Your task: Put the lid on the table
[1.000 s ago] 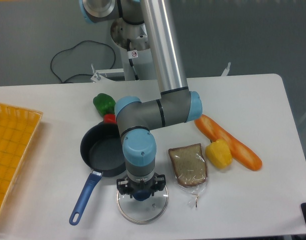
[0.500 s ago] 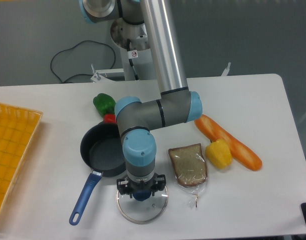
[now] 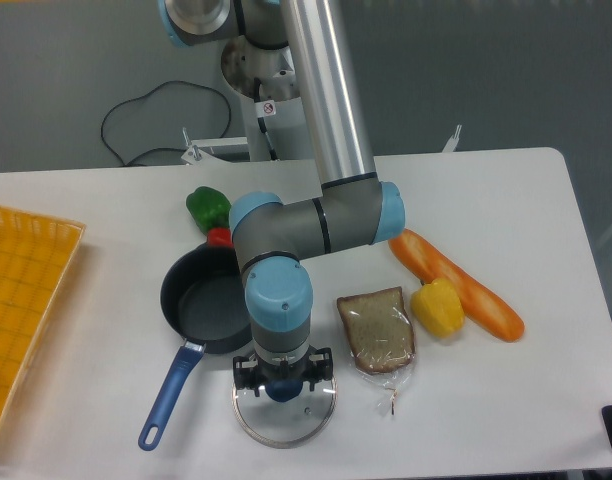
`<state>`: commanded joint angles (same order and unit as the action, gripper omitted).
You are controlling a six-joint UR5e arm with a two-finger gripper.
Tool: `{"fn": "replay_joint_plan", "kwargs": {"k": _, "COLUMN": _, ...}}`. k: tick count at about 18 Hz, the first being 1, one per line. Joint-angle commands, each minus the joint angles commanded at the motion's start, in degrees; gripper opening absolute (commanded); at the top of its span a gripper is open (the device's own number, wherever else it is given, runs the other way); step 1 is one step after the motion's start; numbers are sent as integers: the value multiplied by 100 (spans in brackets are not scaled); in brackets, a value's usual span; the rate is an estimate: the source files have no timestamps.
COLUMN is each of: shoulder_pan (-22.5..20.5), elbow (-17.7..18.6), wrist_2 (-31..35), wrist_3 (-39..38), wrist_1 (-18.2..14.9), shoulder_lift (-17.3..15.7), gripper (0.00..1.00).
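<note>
Change vs. the earlier frames: almost none — arm, lid and all table items sit in the same spots; the gripper reads a touch higher over the knob, if that.

Gripper (image 3: 283, 381) points straight down at the near edge of the table (image 3: 546, 400), its fingers either side of the blue centre knob of the lid (image 3: 285, 408). Whether they clamp the knob or have let go cannot be told from this view; the wrist hides the gap. The lid lies flat, or very nearly so, on the white top, just near-right of the frying pan (image 3: 208, 303) and left of the bagged bread slice (image 3: 378, 329). It is off the pan.

Step in hand, by judgement: end of placement, i.e. release. Task looks close to done. Next move calls for: spread fingers fully, then lift straight up w/o dragging the knob. A sideways pull could slide the lid toward the pan handle or off the near edge.

Containers:
- Frying pan — nothing inside.
- Yellow-orange tray (image 3: 26, 300) at far left — the grid shown is bare; a small reddish bit shows at its left edge, too cut off to identify.
</note>
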<state>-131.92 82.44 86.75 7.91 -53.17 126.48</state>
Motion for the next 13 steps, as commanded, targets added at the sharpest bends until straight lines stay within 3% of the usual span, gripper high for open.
{"fn": "replay_joint_plan", "kwargs": {"k": 3, "shoulder_pan": 0, "elbow": -123, "wrist_2": -9, "wrist_3": 78, "wrist_1": 0, "shoulder_lift": -44, "gripper": 100}}
{"fn": "replay_joint_plan", "kwargs": {"k": 8, "shoulder_pan": -35, "elbow": -132, "wrist_2": 9, "wrist_3": 2140, "wrist_1": -44, "shoulder_lift": -412, "gripper": 100}}
{"fn": "replay_joint_plan", "kwargs": {"k": 13, "shoulder_pan": -97, "elbow": -88, "wrist_2": 18, "wrist_3": 2987, "wrist_1": -114, "shoulder_lift": -624, "gripper": 100}}
